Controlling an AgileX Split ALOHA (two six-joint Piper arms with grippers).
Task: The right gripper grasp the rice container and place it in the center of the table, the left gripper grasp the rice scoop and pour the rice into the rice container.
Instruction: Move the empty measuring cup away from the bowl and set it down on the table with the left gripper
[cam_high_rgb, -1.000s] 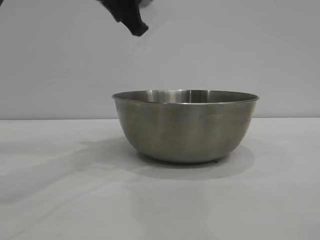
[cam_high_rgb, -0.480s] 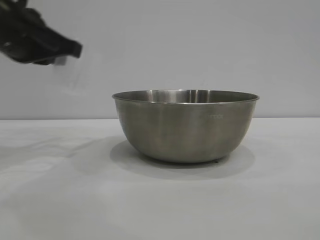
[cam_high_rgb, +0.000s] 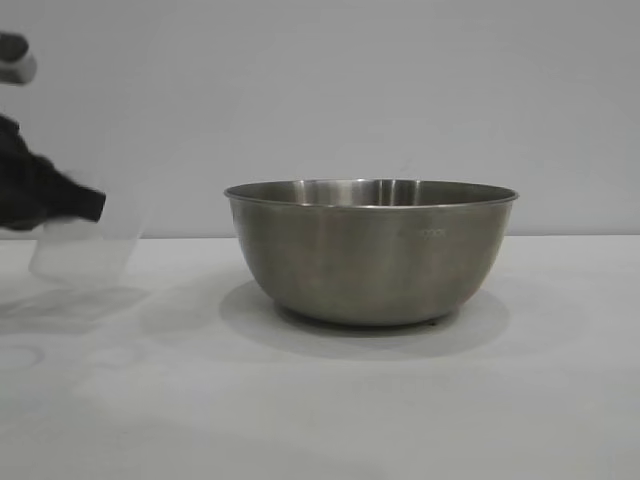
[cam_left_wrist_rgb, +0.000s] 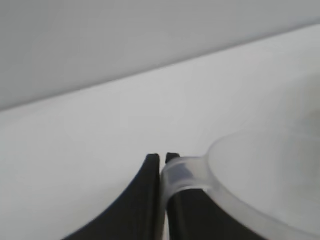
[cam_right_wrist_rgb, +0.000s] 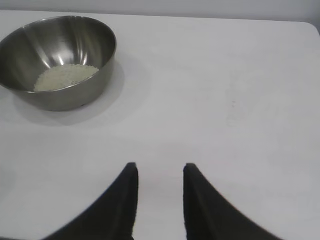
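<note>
The steel rice container (cam_high_rgb: 372, 250) stands on the white table (cam_high_rgb: 320, 400), a little right of the middle of the exterior view. In the right wrist view the container (cam_right_wrist_rgb: 55, 60) holds a pale heap of rice (cam_right_wrist_rgb: 64, 76). My left gripper (cam_high_rgb: 95, 205) is at the far left, shut on the handle of the translucent rice scoop (cam_high_rgb: 85, 245), which hangs low just above the table, apart from the container. The left wrist view shows the scoop's rim (cam_left_wrist_rgb: 240, 175) beside the closed left gripper (cam_left_wrist_rgb: 162, 159). My right gripper (cam_right_wrist_rgb: 159, 170) is open and empty, away from the container.
A plain grey wall runs behind the table. The table's far edge and a rounded corner (cam_right_wrist_rgb: 310, 25) show in the right wrist view. The scoop's faint shadow (cam_high_rgb: 70, 305) lies on the table at the left.
My left gripper moved left and down with the scoop, from above the container's left rim to the far left near the table. The container has not moved.
</note>
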